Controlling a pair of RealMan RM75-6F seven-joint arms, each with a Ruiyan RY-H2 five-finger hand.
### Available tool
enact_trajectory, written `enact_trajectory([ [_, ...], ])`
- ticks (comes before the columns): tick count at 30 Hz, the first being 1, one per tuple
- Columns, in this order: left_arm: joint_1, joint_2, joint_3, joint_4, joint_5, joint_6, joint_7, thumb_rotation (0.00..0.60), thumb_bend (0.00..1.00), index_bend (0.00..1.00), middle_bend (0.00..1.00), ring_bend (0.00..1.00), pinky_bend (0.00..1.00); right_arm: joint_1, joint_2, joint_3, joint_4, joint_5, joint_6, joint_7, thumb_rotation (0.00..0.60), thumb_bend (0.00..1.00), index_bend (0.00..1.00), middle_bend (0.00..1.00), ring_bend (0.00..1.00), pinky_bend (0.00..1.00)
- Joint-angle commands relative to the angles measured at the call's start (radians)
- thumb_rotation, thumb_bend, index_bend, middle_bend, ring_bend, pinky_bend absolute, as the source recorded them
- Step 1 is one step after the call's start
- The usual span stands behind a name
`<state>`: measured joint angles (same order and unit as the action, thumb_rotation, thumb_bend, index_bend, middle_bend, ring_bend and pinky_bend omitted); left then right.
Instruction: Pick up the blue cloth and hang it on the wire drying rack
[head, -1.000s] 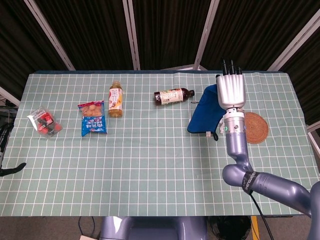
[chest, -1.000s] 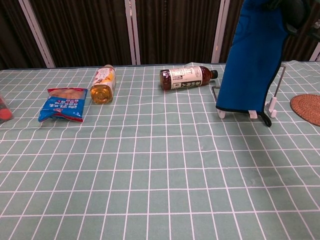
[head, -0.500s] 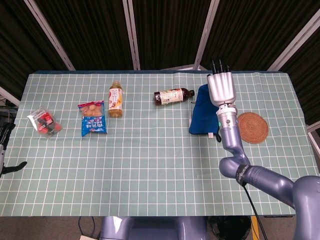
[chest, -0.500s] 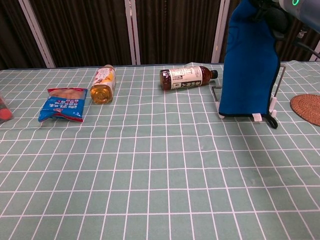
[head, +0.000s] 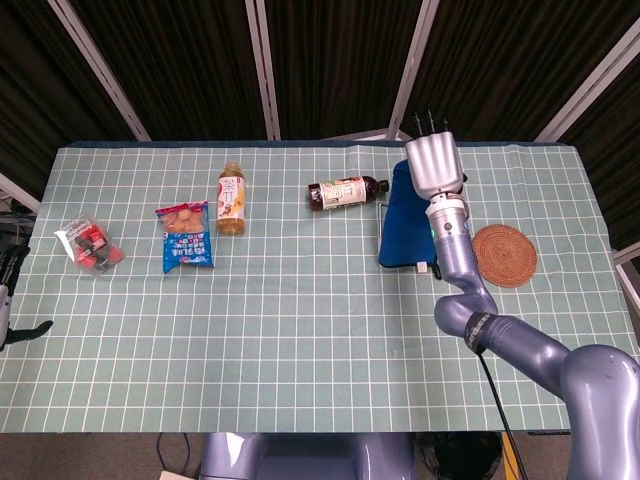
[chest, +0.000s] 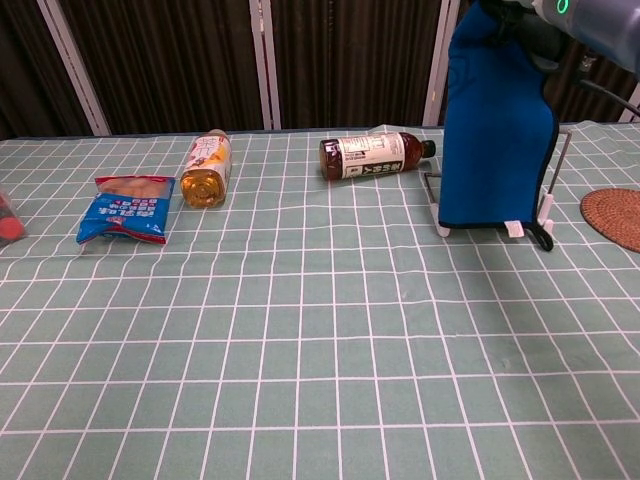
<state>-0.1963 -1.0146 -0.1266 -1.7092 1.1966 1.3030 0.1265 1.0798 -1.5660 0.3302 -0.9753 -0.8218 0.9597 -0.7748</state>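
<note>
The blue cloth (head: 400, 222) (chest: 497, 130) hangs straight down from my right hand (head: 433, 165) (chest: 530, 28), which grips its top edge high above the table at the back right. Its lower hem reaches almost to the white feet of the wire drying rack (chest: 555, 170). The cloth covers most of the rack, and in the head view only a bit of the rack's wire (head: 384, 206) shows at the cloth's left side. A dark sliver of my left hand (head: 28, 331) shows at the far left edge, too little of it to read.
A brown tea bottle (head: 345, 192) (chest: 375, 156) lies just left of the rack. A juice bottle (head: 231, 198) (chest: 207, 168), a blue snack bag (head: 185, 236) (chest: 130, 207) and a red packet (head: 90, 245) lie further left. A woven coaster (head: 504, 255) (chest: 615, 217) lies right of the rack.
My right hand has carried the cloth left and further back, over the rack. The cloth now hangs straighter, with its hem close to the rack's feet.
</note>
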Motion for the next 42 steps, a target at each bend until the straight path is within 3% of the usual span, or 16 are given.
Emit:
enact_trajectory([
  [1,-0.002,-0.003,0.0,0.004,-0.004,-0.004,0.004,0.6,0.0,0.0,0.0,0.0,0.0,-0.008,0.006,-0.016,0.01,-0.019,-0.029,0.03,0.6,0.39,0.75,0.06,0.0,0.23],
  [21,-0.015,-0.021,-0.001,0.013,-0.028,-0.018,0.037,0.6,0.0,0.0,0.0,0.0,0.0,0.0,-0.026,-0.039,0.182,-0.064,-0.134,0.083,0.6,0.34,0.75,0.06,0.0,0.24],
  [23,-0.019,-0.025,-0.001,0.017,-0.035,-0.023,0.043,0.6,0.0,0.0,0.0,0.0,0.0,0.0,-0.04,-0.039,0.204,-0.066,-0.152,0.101,0.6,0.23,0.66,0.06,0.0,0.24],
  [25,-0.02,-0.027,-0.001,0.018,-0.038,-0.023,0.046,0.6,0.0,0.0,0.0,0.0,0.0,0.0,-0.052,-0.037,0.221,-0.069,-0.153,0.113,0.6,0.04,0.38,0.06,0.0,0.22],
  [28,-0.021,-0.03,0.0,0.018,-0.04,-0.024,0.05,0.6,0.0,0.0,0.0,0.0,0.0,0.001,-0.065,-0.032,0.241,-0.071,-0.147,0.118,0.6,0.0,0.1,0.03,0.0,0.16],
  [30,-0.022,-0.031,0.0,0.019,-0.041,-0.025,0.052,0.6,0.0,0.0,0.0,0.0,0.0,0.0,-0.075,-0.027,0.255,-0.076,-0.127,0.121,0.6,0.0,0.04,0.01,0.0,0.12],
  [34,-0.022,-0.03,0.0,0.019,-0.041,-0.025,0.048,0.6,0.0,0.0,0.0,0.0,0.0,-0.009,-0.069,-0.019,0.254,-0.093,-0.091,0.133,0.6,0.0,0.02,0.01,0.0,0.09],
  [42,-0.019,-0.019,0.002,0.009,-0.022,-0.019,0.025,0.6,0.0,0.0,0.0,0.0,0.0,-0.072,0.031,-0.014,0.088,-0.138,0.001,0.167,0.6,0.0,0.02,0.01,0.0,0.08],
])
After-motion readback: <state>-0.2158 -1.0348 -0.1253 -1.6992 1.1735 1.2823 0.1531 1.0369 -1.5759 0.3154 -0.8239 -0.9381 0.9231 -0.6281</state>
